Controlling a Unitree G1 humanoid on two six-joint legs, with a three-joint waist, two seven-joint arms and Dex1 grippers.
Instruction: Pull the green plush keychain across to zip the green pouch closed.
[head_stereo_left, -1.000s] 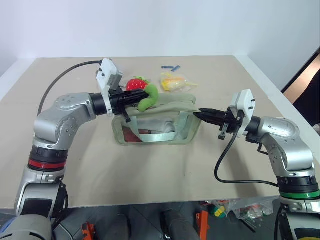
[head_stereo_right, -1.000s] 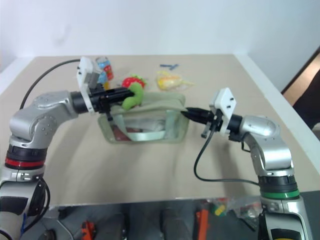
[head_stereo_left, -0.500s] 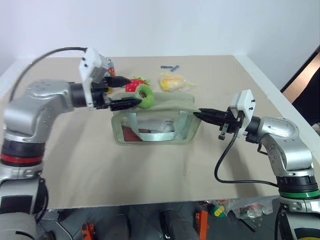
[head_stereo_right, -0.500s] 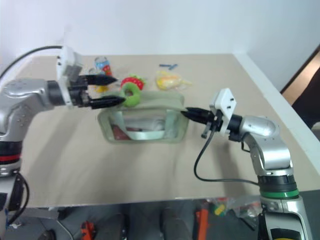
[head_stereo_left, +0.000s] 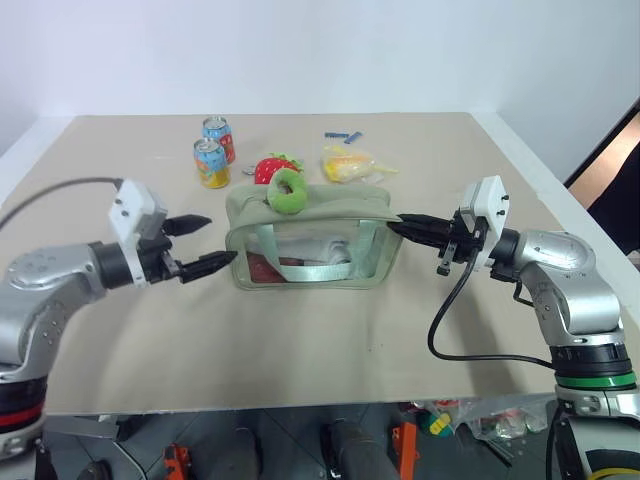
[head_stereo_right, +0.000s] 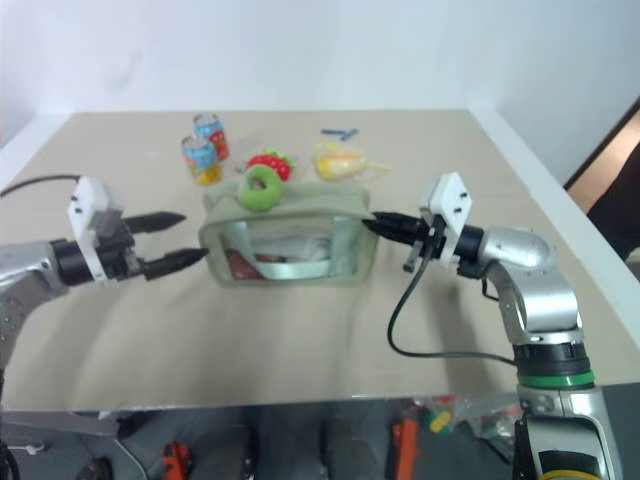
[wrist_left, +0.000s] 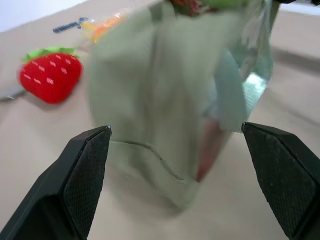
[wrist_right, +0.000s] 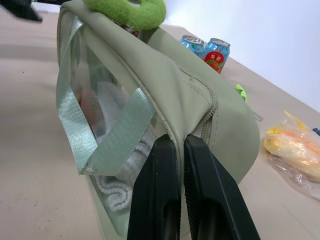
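Green pouch (head_stereo_left: 312, 243) parked mid-worktop, green plush keychain (head_stereo_left: 287, 190) sat on its top left end. Left gripper (head_stereo_left: 208, 246) jaws spread wide, nothing held. Right gripper (head_stereo_left: 397, 225) jaws pinched on pouch's right end.

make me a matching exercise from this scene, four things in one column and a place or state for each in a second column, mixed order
Things:
1. green plush keychain
2. left gripper
3. right gripper
4. two drink cans

Places or states:
A. jaws shut on the pouch's end
B. standing on the table behind the pouch, toward the robot's left
C. lying on top of the green pouch
D. jaws open, apart from the pouch

Pairs: 1-C, 2-D, 3-A, 4-B
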